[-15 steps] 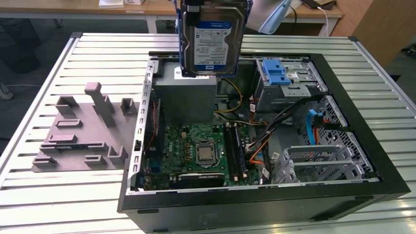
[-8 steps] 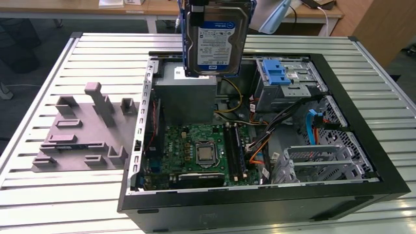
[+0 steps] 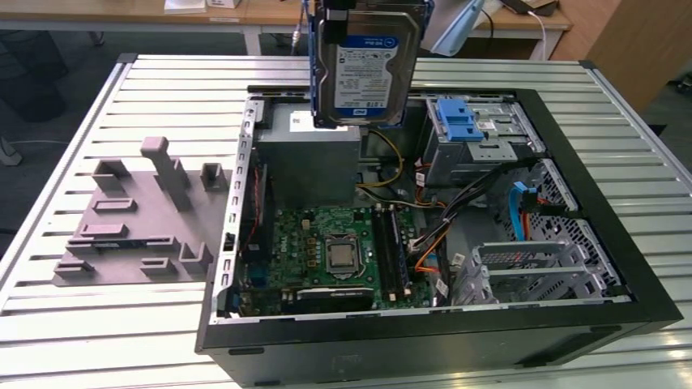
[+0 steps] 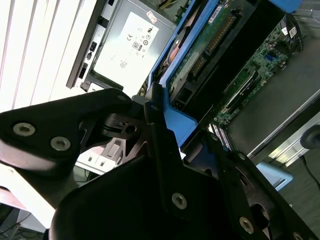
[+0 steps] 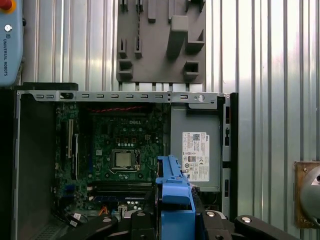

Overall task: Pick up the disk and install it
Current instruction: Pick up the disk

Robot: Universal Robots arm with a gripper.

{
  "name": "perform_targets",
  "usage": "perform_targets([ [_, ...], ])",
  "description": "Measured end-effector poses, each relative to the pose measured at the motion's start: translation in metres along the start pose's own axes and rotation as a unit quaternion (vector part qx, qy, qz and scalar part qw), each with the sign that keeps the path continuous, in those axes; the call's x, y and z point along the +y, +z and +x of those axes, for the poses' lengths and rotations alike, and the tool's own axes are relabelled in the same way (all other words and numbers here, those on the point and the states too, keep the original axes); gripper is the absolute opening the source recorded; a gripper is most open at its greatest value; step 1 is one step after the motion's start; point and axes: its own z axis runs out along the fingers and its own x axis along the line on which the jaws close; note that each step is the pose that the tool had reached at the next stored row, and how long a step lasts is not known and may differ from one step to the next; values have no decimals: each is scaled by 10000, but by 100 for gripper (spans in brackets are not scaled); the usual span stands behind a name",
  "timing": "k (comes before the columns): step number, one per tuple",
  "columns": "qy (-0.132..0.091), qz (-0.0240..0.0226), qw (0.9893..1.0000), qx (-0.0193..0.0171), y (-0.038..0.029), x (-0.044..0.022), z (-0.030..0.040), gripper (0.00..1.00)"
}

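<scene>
Task thing: the disk (image 3: 365, 65), a flat rectangular silver hard drive with a blue-and-white label and a blue plastic frame around its edges.
Where the disk is: in the air and upright, label facing the exterior camera, above the far edge of the case. It touches nothing below it.
Gripper: the black gripper (image 5: 174, 220) is clenched on the disk's blue frame, which both wrist views show between its fingers (image 4: 156, 125).
Case: an open black tower computer case (image 3: 605, 267) lies on its side near the front edge of the slatted metal table (image 3: 130, 340).
Under the disk: a grey metal power supply box with a white sticker (image 3: 313, 158), at the case's far edge.
Inside the case: a green motherboard (image 3: 324, 243) by the case's near edge, and a small blue ribbed plastic latch (image 3: 459, 121) on a metal drive cage (image 3: 487, 142) at the far edge.
Beside the case: a grey moulded fixture block (image 3: 141, 219), on the table towards the exterior view's left edge, apart from the case.
Done: the pick-up, judging by the disk hanging clear of every surface.
Left: the install; the disk sits in no bay yet.
Counts: one disk, one gripper, one case, one power supply box, one motherboard, one blue latch, one fixture block.
</scene>
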Motion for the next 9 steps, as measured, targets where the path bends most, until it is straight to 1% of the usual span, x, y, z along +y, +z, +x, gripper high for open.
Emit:
perform_targets([
  [4, 1, 0, 10000, 0, -1, -32, 3, 36],
  [9, 4, -6, 10000, 0, -3, -98, 12, 36],
])
